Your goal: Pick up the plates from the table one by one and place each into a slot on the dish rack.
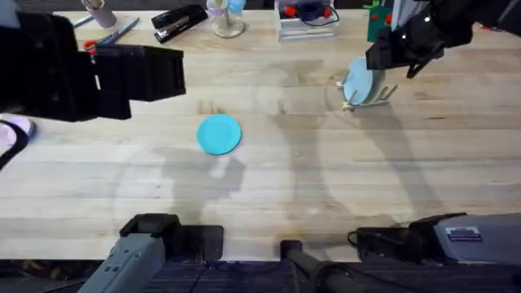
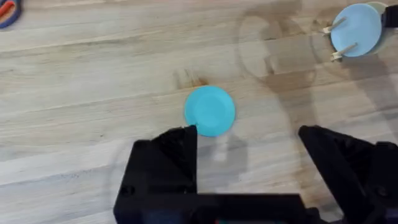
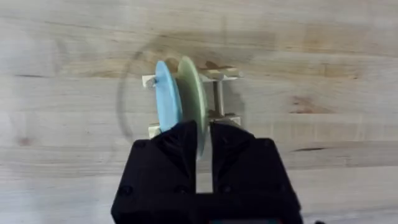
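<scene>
The turquoise plate (image 1: pixel 218 133) (image 2: pixel 209 111) lies flat on the table (image 1: pixel 326 187), left of the middle. My left gripper (image 2: pixel 249 155) hangs open high above it, and its arm (image 1: pixel 151 75) looms large and dark at the upper left. The dish rack (image 1: pixel 383 94) (image 3: pixel 224 74) stands at the back right. The cream plate (image 3: pixel 191 93) stands on edge in one of its slots, next to a paler light-blue plate (image 3: pixel 166 99) (image 1: pixel 356 81). My right gripper (image 3: pixel 204 134) (image 1: pixel 383 59) sits over the rack, slightly open around the cream plate's rim.
Along the far edge stand a black stapler (image 1: pixel 179 20), scissors (image 1: pixel 102 41), a cup (image 1: pixel 228 18) and a clear plastic organiser (image 1: pixel 308 20). A pink roll (image 1: pixel 12 130) sits at the left edge. Bare wood stretches across the near half of the table.
</scene>
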